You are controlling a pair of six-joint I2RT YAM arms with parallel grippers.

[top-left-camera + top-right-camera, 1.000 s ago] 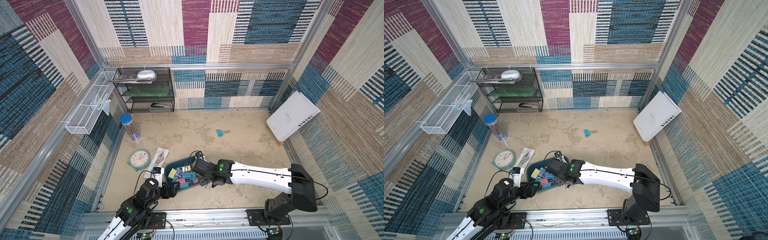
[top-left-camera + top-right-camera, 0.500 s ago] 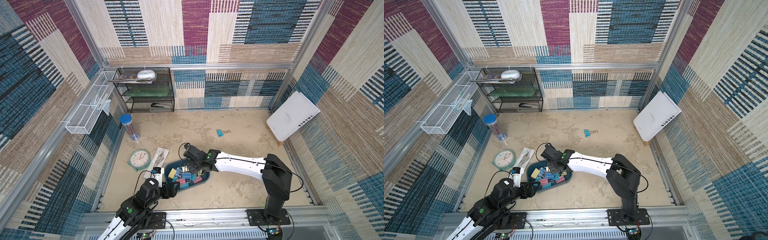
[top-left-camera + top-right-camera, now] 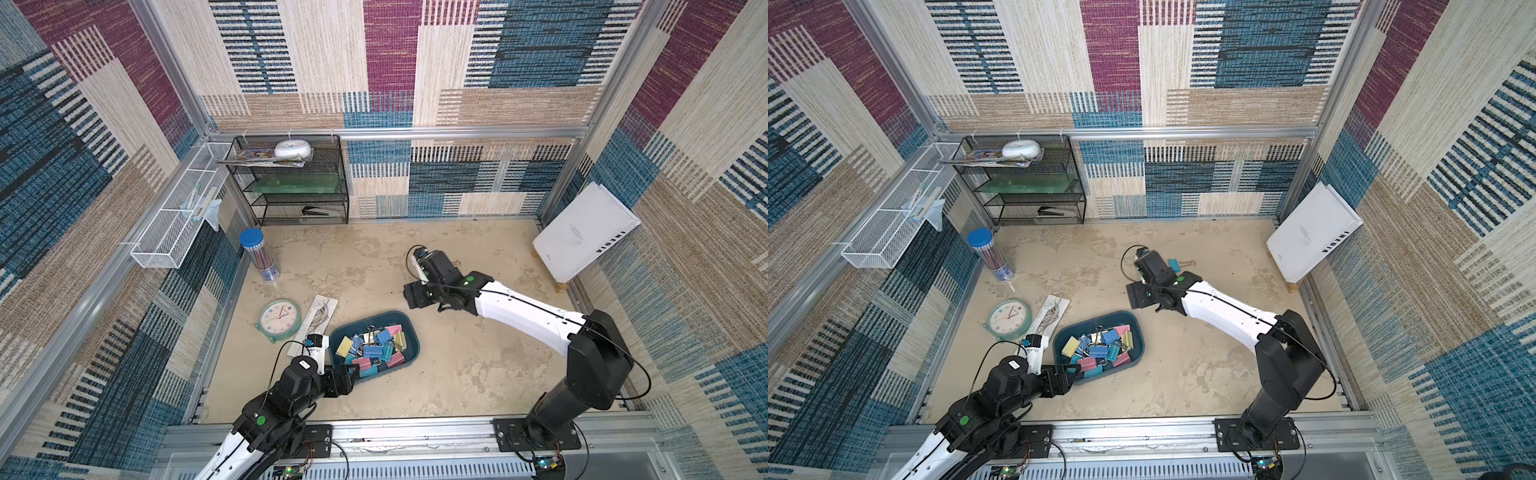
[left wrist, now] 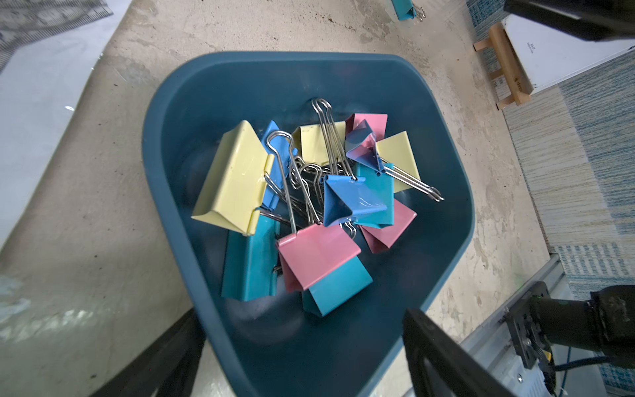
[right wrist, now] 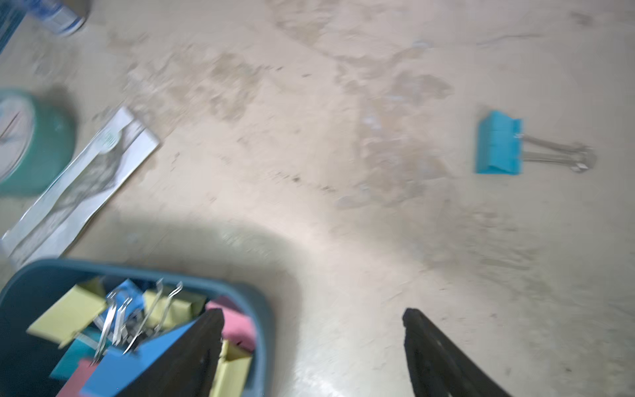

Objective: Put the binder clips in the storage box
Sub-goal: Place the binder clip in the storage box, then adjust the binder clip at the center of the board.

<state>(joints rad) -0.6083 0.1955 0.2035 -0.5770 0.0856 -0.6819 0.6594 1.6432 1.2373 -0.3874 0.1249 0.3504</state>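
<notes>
1. The storage box [image 3: 411, 353] [image 3: 1138, 351] [image 4: 178, 113] rests on the desk [image 3: 478, 374].
2. Most binder clips [image 3: 372, 347] [image 3: 1098, 347] [image 4: 309, 206] lie heaped inside the storage box: pink, yellow, blue and teal bodies with their wire handles tangled together.
3. A lone clip [image 3: 1173, 264] [image 5: 500, 146], teal, lies on bare desk well beyond the storage box's far side, with its handles flat.
4. The left end effector [image 3: 353, 376] [image 3: 1069, 372] [image 4: 301, 312] sits at the storage box's near left corner. Its jaws are spread wide with that corner between them. I cannot tell whether they press on the walls.
5. The right end effector [image 3: 411, 297] [image 3: 1136, 295] [image 5: 311, 311] hovers beyond the storage box's far right corner, between the box and the lone clip. It is released, with its jaws wide and nothing between them.
6. A round clock [image 3: 279, 316] lies near the storage box's left side, with a printed strip [image 3: 313, 320] between them.
</notes>
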